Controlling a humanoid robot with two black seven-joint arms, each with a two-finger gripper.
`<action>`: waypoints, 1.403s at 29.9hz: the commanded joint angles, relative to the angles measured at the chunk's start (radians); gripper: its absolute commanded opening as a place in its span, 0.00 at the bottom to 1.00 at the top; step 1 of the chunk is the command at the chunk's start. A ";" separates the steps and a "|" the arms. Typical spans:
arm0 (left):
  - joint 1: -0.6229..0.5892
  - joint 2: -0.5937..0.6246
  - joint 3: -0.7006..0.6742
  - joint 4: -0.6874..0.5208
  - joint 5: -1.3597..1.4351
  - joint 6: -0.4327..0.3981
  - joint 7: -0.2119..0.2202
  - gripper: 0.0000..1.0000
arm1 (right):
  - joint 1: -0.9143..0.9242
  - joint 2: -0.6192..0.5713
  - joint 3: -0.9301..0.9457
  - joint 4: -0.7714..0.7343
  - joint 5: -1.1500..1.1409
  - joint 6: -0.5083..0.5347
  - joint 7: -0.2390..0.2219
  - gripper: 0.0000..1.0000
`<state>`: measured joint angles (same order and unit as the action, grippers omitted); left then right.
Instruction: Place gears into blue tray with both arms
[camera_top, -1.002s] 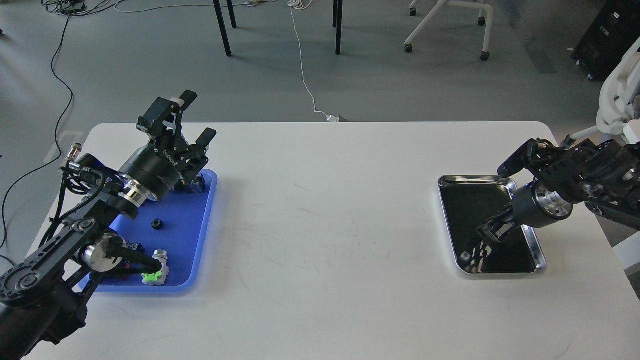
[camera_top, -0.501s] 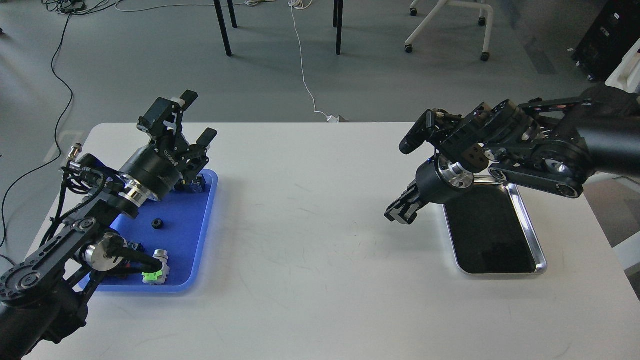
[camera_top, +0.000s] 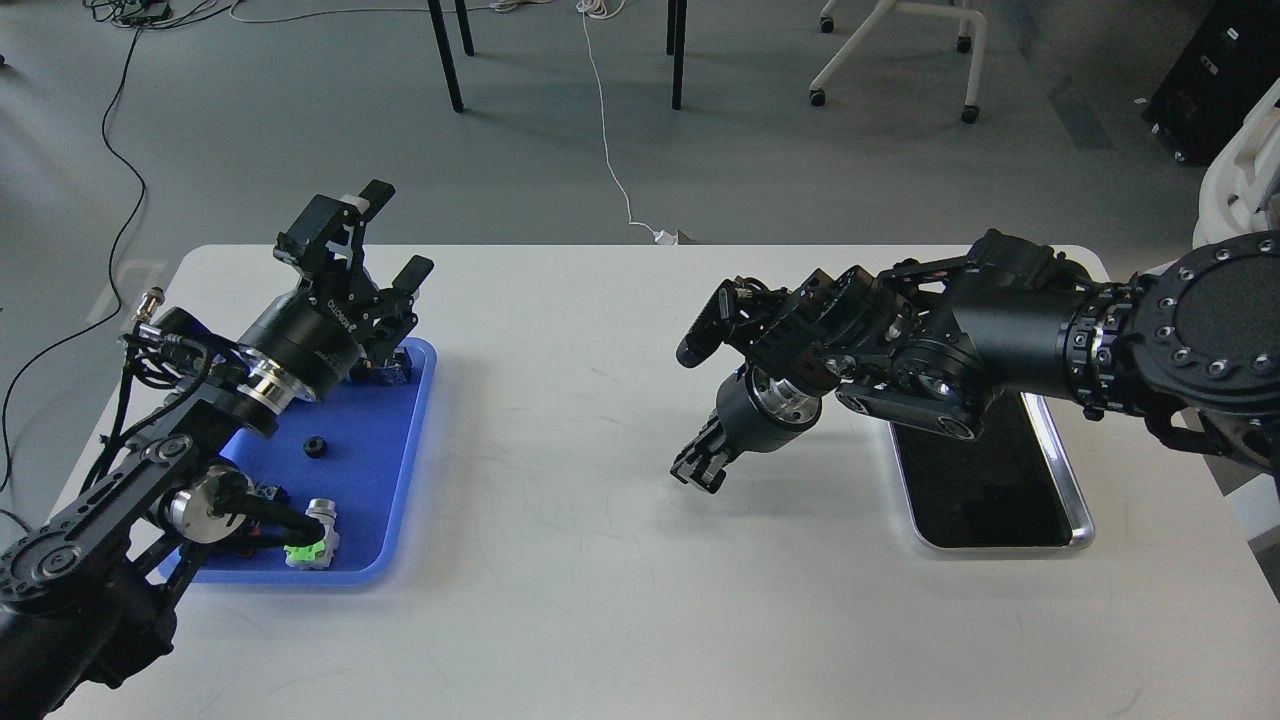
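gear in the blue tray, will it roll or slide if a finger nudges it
The gear seems to lie flat, hole up, on the blue tray, so it would likely slide, not roll. It is tiny, so probably light and easily flicked. Its teeth may give fingers some grip.

Counter (camera_top: 620, 560): tray (camera_top: 395, 470) at left edge, holding one gear (camera_top: 316, 447) mid-tray and a push-button switch (camera_top: 312, 545) at its near end. Second tray (camera_top: 1075, 510) at right. Right gripper (camera_top: 700, 468) over the counter's middle, between the trays.
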<state>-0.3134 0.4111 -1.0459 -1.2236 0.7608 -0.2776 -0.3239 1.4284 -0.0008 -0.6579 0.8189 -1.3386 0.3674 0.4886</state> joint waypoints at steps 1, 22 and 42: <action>0.000 0.000 0.001 -0.001 0.000 0.000 -0.001 0.98 | -0.012 0.001 -0.002 -0.004 0.021 -0.008 0.000 0.22; -0.001 0.003 0.001 -0.001 0.000 0.000 0.000 0.98 | -0.009 0.001 0.012 0.003 0.110 -0.027 0.000 0.78; 0.005 -0.012 0.003 0.001 0.000 0.000 -0.009 0.98 | -0.420 -0.456 0.769 0.025 0.875 0.001 0.000 0.95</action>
<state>-0.3103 0.4029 -1.0442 -1.2231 0.7608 -0.2777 -0.3325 1.1226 -0.4252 -0.0359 0.8434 -0.5694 0.3598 0.4885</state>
